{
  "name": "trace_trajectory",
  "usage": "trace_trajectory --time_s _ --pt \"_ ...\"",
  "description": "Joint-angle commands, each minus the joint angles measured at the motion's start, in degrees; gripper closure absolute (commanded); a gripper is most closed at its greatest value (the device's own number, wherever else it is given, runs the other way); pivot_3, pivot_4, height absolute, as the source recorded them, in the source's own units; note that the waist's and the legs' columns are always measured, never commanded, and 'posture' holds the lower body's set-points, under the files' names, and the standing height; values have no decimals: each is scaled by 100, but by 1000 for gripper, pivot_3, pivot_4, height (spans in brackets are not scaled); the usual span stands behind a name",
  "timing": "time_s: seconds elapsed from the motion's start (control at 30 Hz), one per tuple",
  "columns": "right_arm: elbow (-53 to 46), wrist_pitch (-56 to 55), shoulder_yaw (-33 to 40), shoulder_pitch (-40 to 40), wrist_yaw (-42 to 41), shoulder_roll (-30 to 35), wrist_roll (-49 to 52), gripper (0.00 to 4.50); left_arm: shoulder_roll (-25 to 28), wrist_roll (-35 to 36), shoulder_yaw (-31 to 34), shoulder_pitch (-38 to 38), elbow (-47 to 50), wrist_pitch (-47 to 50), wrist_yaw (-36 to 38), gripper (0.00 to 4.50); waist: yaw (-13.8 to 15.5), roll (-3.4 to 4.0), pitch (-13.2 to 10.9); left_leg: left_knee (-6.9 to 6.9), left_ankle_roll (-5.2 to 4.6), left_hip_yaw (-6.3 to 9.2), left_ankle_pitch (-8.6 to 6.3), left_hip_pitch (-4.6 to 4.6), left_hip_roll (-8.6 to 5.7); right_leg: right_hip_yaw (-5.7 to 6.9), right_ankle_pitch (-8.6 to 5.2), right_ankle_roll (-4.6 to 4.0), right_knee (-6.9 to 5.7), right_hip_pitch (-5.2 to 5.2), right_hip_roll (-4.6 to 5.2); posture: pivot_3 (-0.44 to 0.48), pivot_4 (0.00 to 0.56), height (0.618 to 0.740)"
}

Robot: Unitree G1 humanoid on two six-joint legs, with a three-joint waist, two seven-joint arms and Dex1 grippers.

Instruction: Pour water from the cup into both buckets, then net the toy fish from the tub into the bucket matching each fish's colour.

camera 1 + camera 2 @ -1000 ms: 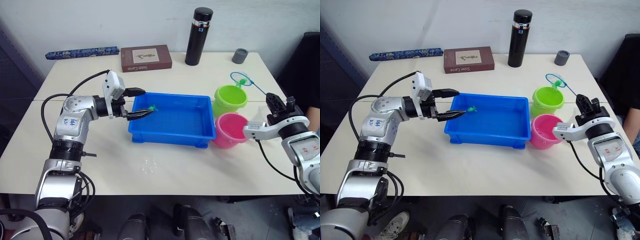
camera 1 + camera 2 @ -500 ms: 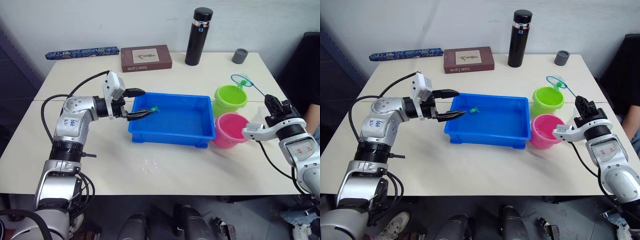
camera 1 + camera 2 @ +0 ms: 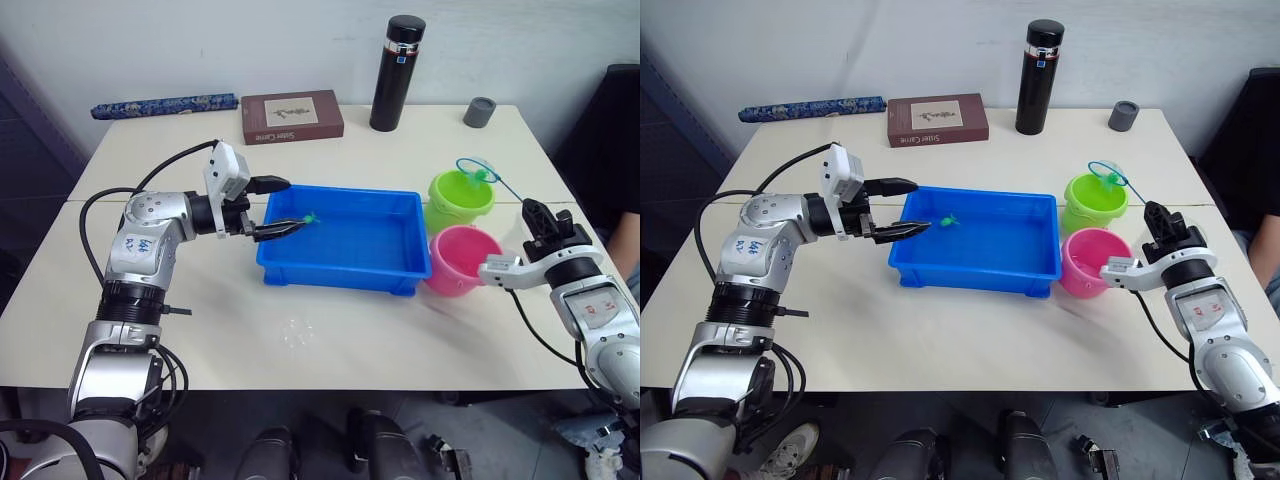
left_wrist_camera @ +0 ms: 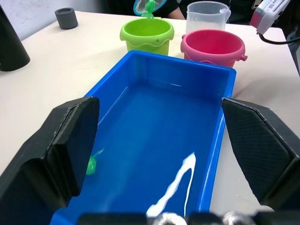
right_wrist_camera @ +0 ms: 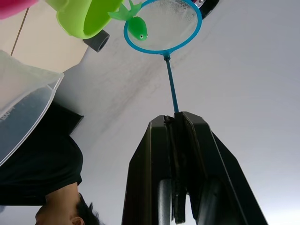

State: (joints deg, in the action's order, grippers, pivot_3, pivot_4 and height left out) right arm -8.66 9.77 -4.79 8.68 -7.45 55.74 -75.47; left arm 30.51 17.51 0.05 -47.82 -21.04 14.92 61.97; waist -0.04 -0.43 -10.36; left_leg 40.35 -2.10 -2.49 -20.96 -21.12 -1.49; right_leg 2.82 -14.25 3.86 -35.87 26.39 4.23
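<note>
gripping thin net (image 5: pixel 163 26) stick, right end effector (image 5: pixel 176 123); mesh hoop round.

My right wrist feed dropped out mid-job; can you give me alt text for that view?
The right gripper is shut on the thin stick handle of the blue-rimmed round hoop net, which carries a small green toy fish at its rim beside the lime green plastic bucket. Part of a clear plastic measuring cup shows too.
</note>
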Motion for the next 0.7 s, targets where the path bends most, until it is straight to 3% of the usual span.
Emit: trace_trajectory --time_s 0.03,0.7 --pt "-71 59 157 36 107 -14 -41 4500 115 94 173 34 218 -9 -13 45 0 0 0 0 0 0 0 0 0 0 0 0 0 0 0 0 150 740" --pt "-93 -30 163 10 42 -240 106 4500 163 111 172 66 231 -7 -28 45 -1 0 0 3 0 -1 1 1 0 -1 0 0 -4 0 0 0 150 740"
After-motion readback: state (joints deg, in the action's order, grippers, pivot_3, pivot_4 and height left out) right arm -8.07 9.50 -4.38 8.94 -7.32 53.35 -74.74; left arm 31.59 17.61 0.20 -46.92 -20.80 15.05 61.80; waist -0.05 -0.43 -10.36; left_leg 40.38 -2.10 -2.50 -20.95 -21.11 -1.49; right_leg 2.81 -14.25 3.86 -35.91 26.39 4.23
